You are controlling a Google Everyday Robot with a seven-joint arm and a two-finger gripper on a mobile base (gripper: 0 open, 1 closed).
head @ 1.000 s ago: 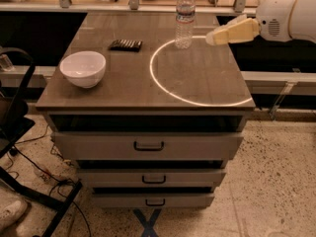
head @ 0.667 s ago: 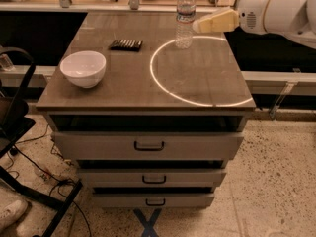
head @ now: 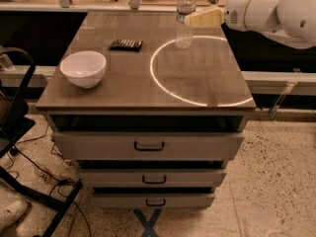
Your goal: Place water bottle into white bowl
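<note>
Near the far edge of the table [head: 123,83], right of its middle, the water bottle [head: 183,34] stands upright on a bright ring of light [head: 151,69]. The gripper [head: 190,19] meets it from the right at label height; whether it has hold, I cannot tell. The white bowl [head: 83,68] sits near the left edge, well apart from the bottle.

Gripper [head: 190,19] hangs over the far right of the cabinet top [head: 148,85], its tip at the upright water bottle [head: 183,34], contact too close to call. Left of the gripper lies a flat dark object [head: 126,44]. The white bowl [head: 83,68] sits well apart, farther left and forward.
</note>
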